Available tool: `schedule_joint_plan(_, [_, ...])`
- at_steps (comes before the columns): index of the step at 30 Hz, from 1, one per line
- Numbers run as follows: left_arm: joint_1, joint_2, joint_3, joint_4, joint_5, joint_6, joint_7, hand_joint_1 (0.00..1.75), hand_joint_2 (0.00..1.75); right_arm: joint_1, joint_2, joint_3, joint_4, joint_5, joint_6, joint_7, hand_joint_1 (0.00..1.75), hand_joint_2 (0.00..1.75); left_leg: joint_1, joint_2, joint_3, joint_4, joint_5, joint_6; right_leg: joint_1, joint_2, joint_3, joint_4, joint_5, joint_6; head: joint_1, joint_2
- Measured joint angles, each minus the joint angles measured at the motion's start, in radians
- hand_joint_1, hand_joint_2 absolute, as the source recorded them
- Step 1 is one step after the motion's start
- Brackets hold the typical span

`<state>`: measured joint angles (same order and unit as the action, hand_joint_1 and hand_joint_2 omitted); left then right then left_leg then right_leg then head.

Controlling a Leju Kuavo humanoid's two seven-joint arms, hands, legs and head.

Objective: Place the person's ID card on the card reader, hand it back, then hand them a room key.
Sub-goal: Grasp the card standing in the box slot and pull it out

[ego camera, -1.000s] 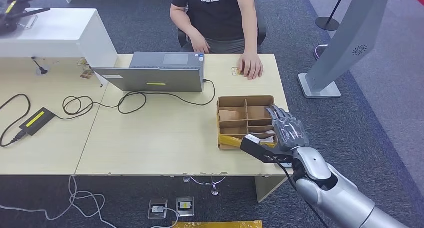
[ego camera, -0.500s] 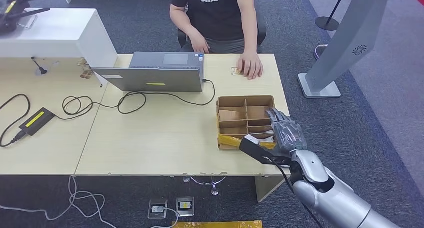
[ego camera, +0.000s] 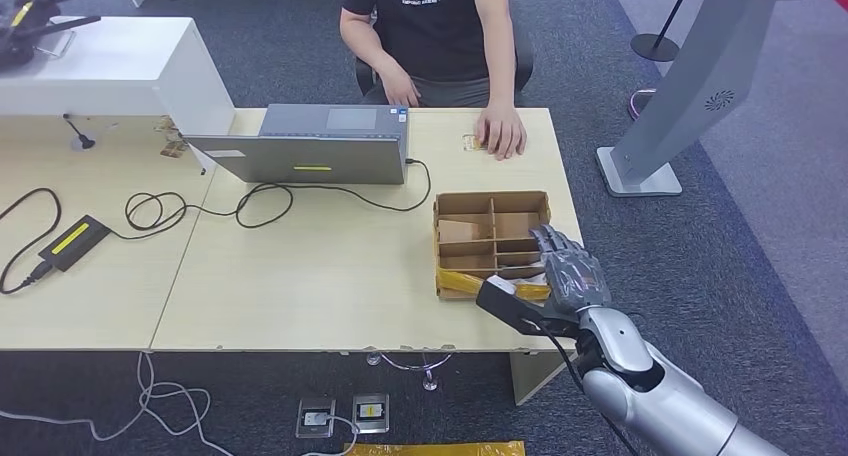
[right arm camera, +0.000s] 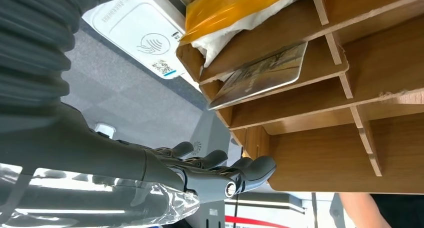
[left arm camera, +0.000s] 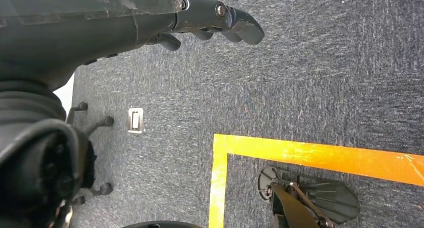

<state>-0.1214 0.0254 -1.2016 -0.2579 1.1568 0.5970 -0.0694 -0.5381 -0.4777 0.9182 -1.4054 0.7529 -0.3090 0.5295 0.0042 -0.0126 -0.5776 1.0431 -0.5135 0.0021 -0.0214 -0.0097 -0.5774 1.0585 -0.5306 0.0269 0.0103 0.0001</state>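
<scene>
The right hand (ego camera: 570, 272), fingers apart and empty, hovers beside the box (ego camera: 492, 241) (room key (right arm camera: 260, 75) unpicked); handover remains.

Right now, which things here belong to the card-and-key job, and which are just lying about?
Job: card reader, card in the cardboard box, small card by the person's hand, right hand by the box.
Lying about: laptop, power brick, black cable, grey stand.
</scene>
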Motion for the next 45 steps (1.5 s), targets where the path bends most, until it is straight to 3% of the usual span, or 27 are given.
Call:
schedule_joint_plan(30, [0.000,0.010,-0.015,-0.008,-0.016,0.000,0.016,0.00,0.00,0.027,-0.003,0.000,-0.009,0.010,-0.007,0.029,0.00,1.75,0.000,0.000,0.000,0.000,0.000,0.000,0.000,0.000,0.000,0.000,0.000,0.000,0.000,0.000])
schedule_joint_plan(45, [0.000,0.013,-0.016,-0.008,-0.020,-0.004,0.017,0.00,0.00,0.023,0.014,0.001,-0.015,0.034,-0.014,-0.006,0.00,1.75,0.000,0.000,0.000,0.000,0.000,0.000,0.000,0.000,0.000,0.000,0.000,0.000,0.000,0.000])
